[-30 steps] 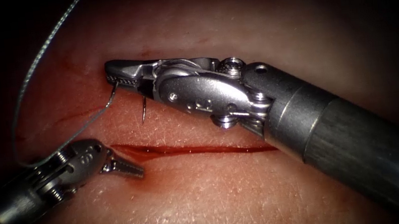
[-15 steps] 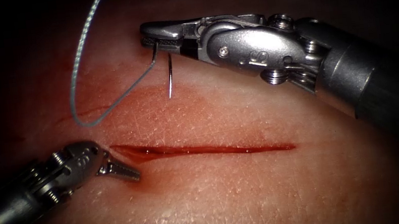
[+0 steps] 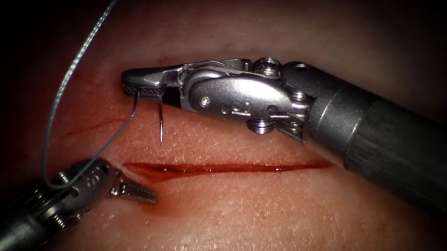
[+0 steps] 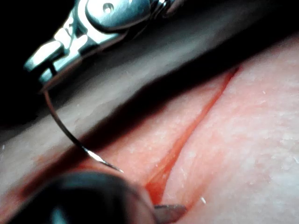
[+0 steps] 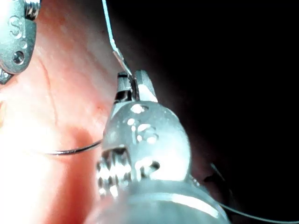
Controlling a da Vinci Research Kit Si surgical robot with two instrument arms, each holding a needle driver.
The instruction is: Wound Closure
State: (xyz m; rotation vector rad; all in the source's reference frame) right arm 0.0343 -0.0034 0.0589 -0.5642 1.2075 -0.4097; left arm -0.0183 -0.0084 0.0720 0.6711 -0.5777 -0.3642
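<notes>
Right now my right end effector (image 3: 131,88) is clenched on the needle (image 3: 161,122) near its thread end, so the point hangs free above the tissue (image 3: 257,212), just beyond the cut (image 3: 223,168) (not in it anywhere I can see). That grip leaves the whole curve exposed. The thread (image 3: 76,64) loops away from it over my left end effector (image 3: 135,191), which rests closed and empty at the cut's left end.

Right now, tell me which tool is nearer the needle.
Right. The right tool grips the needle near its thread end; the left tool rests beside the cut's left end.
</notes>
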